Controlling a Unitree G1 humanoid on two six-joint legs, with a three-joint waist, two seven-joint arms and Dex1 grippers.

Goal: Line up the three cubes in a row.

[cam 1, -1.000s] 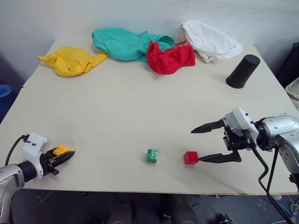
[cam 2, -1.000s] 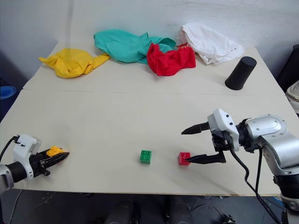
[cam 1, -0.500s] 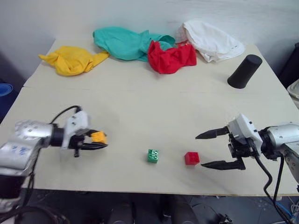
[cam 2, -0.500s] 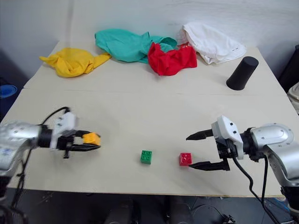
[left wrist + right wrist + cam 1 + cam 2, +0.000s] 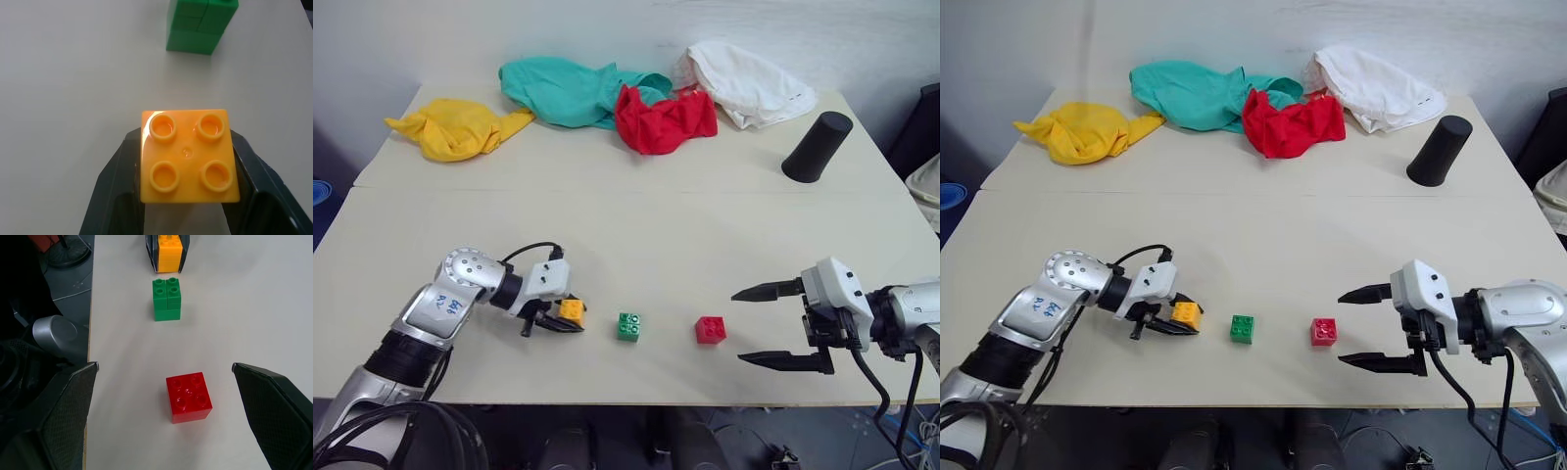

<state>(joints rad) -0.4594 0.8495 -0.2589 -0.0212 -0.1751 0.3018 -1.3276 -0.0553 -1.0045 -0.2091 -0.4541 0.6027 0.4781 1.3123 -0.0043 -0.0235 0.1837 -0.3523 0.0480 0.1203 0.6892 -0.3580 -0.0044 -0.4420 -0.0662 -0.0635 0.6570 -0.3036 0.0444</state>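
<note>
Four cloths [image 5: 568, 91] at far edge; beige table [image 5: 636, 235]; white wall [image 5: 411, 39].

We see three studded plastic bricks — the orange-yellow cube [image 5: 188, 155] glossy and smooth, catching a highlight, the green cube [image 5: 167, 299] and red cube [image 5: 189, 397] with a duller sheen. The table [image 5: 636, 225] looks like pale, matt wood. The cloths [image 5: 661, 119] are soft crumpled fabric; the black cylinder [image 5: 817, 147] is matt.
</note>
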